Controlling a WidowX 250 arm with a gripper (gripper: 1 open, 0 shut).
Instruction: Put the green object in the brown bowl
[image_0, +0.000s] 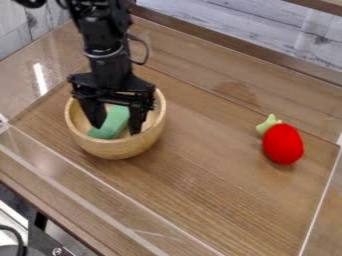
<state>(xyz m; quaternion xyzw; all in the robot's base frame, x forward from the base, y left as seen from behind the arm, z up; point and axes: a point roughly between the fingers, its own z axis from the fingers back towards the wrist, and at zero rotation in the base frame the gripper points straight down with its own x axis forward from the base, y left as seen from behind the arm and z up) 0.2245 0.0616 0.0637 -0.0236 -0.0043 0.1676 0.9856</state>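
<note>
Now the green bar (111, 122) lies inside the bowl (118, 141), leaning across the hollow with one end toward the left wall and the other nearer the middle. Nothing grips it: the gripper (114, 112) hangs straight down over the bowl with its two black fingers (139, 115) spread wide, one on each side of the bar, their tips dipping below the rim. Whether the tips touch the bar or the wood I cannot tell from this view.

Light brown and thick-walled, the bowl sits on the left part of the table (214, 150), fairly near the front edge. The black arm (102, 40) rises from the gripper toward the far left corner of the scene.

Well apart from the bowl, on the right side of the table, rests a red strawberry toy (281, 143) with a small green top pointing to the far left. It touches nothing else. A clear low wall (174, 212) runs round the tabletop, and its near edge crosses the front of the scene.
</note>
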